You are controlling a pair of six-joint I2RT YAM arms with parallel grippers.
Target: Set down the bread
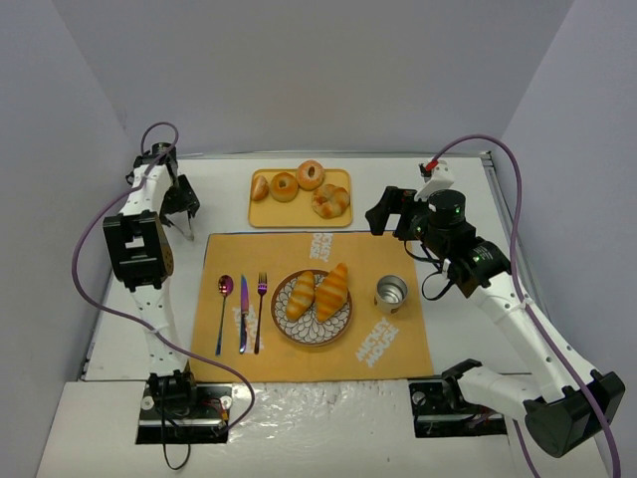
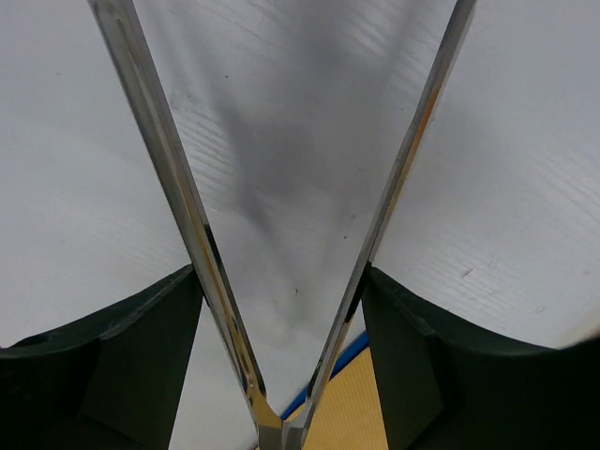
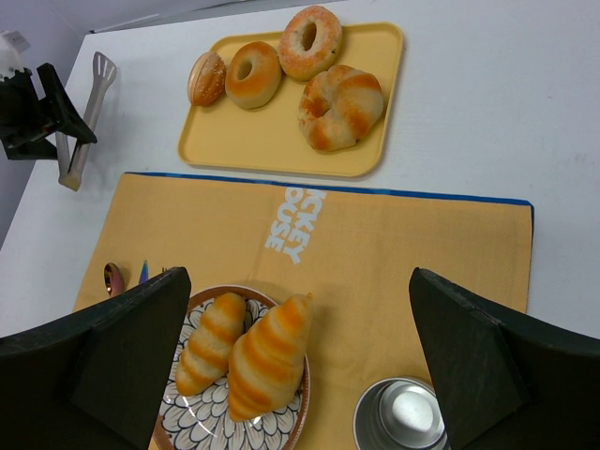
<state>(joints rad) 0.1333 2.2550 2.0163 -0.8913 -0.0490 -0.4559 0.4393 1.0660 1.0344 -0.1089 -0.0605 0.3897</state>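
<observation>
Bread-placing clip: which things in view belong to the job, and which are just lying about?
Job: larger roll and smaller roll, both on the patterned plate; tongs in the left gripper.
Lying about: yellow tray with a pale ring bagel, a pinkish ring bagel, a knotted bun and a small bun; spoon; knife; fork; metal cup; placemat.

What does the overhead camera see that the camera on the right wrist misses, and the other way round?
Only the overhead view shows both arms whole, the left arm and right arm, plus the full fork, knife and spoon. Only the right wrist view shows the open right gripper from behind its own fingers. Both show the two rolls on the plate, the yellow tray of pastries, the metal cup, the mat and the tongs in the left gripper.
</observation>
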